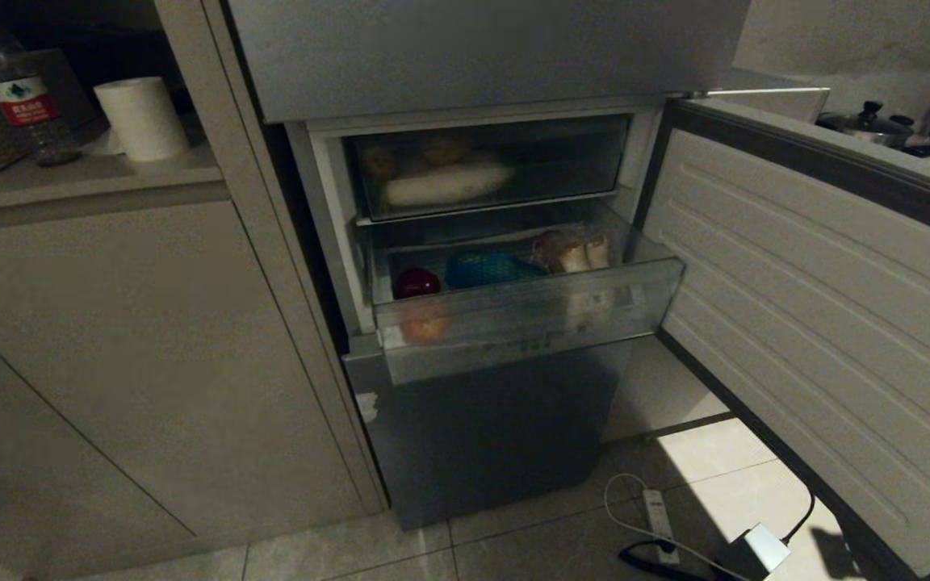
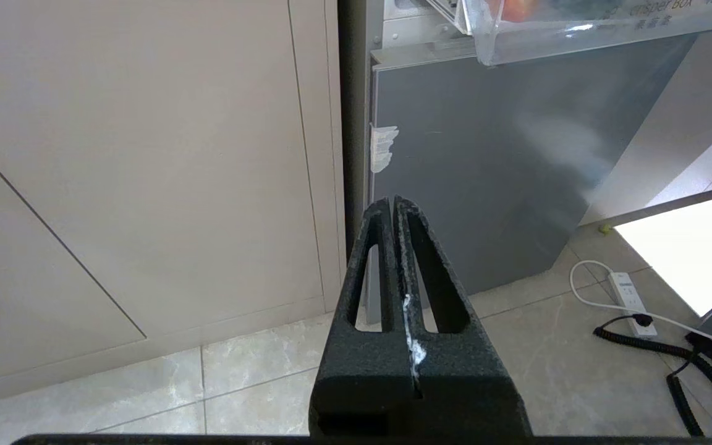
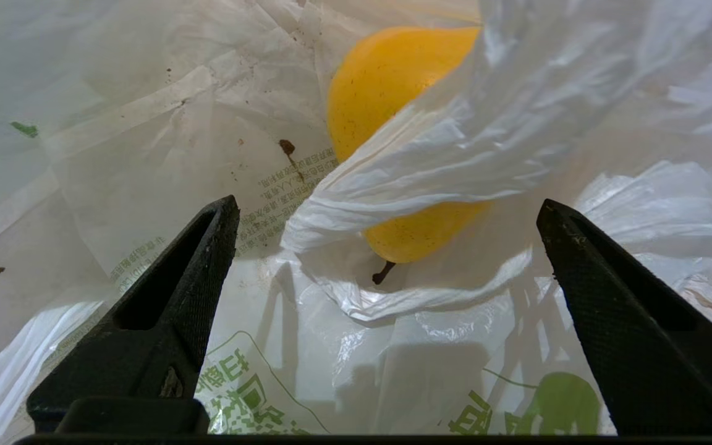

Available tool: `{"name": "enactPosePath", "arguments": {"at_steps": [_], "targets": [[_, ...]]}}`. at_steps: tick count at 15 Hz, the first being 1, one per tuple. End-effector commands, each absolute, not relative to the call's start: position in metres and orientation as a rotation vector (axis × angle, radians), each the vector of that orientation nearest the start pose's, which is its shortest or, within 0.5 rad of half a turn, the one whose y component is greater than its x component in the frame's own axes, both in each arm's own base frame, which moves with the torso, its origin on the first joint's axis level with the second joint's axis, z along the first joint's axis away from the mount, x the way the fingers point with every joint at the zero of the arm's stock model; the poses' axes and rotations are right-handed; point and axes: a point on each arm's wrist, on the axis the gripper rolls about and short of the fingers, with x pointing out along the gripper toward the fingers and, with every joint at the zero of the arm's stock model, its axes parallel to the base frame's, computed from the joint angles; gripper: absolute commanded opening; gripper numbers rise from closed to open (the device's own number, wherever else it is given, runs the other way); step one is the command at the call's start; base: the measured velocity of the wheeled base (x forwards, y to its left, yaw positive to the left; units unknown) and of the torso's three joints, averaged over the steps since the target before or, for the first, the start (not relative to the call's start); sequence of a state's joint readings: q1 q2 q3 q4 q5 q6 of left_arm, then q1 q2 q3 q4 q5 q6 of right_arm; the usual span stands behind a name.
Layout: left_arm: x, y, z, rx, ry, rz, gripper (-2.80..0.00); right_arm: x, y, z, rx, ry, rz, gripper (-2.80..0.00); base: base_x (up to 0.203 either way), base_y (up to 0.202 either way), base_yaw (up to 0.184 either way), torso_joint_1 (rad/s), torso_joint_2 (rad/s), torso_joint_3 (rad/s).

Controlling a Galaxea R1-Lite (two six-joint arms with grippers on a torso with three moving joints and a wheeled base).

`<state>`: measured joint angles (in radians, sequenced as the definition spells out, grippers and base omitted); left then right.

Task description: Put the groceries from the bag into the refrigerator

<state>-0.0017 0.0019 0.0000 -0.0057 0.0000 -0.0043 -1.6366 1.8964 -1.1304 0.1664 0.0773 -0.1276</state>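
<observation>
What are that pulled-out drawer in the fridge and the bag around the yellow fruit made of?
The drawer looks like clear, glossy hard plastic: the food inside shows through its front wall, and its rim catches the light. The bag seems to be thin plastic film, milky and half see-through: it crinkles into sharp folds, carries green print, and lets the fruit glow through where it drapes over it.

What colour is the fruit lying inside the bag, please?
Yellow, with a dark stem; the fruit shows best in the right wrist view.

Refrigerator (image 1: 481, 436): middle door open, clear drawer (image 1: 525, 319) pulled out, holding produce. Bag (image 3: 146, 123): white, crinkled, containing a yellow pear (image 3: 387, 80), partly covered.
</observation>
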Motion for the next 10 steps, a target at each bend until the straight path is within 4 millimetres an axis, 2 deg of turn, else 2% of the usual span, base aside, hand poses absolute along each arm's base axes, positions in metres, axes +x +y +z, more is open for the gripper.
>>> {"name": "enactPosePath", "arguments": {"at_steps": [1,5,10], "targets": [[-0.023,0.000,0.076,-0.005,-0.005,-0.002,-2.80,-0.020,-0.334,0.137,0.674,0.751,-1.376,0.00,0.000,0.000,0.000,0.000,0.00,0.000],[-0.023,0.000,0.076,-0.005,-0.005,-0.002,-2.80,-0.011,-0.333,0.142,0.660,0.713,-1.289,0.00,0.000,0.000,0.000,0.000,0.00,0.000],[-0.023,0.000,0.076,-0.005,-0.005,-0.002,-2.80,0.025,-0.324,0.148,0.616,0.717,-1.184,0.00,0.000,0.000,0.000,0.000,0.00,0.000]]}}
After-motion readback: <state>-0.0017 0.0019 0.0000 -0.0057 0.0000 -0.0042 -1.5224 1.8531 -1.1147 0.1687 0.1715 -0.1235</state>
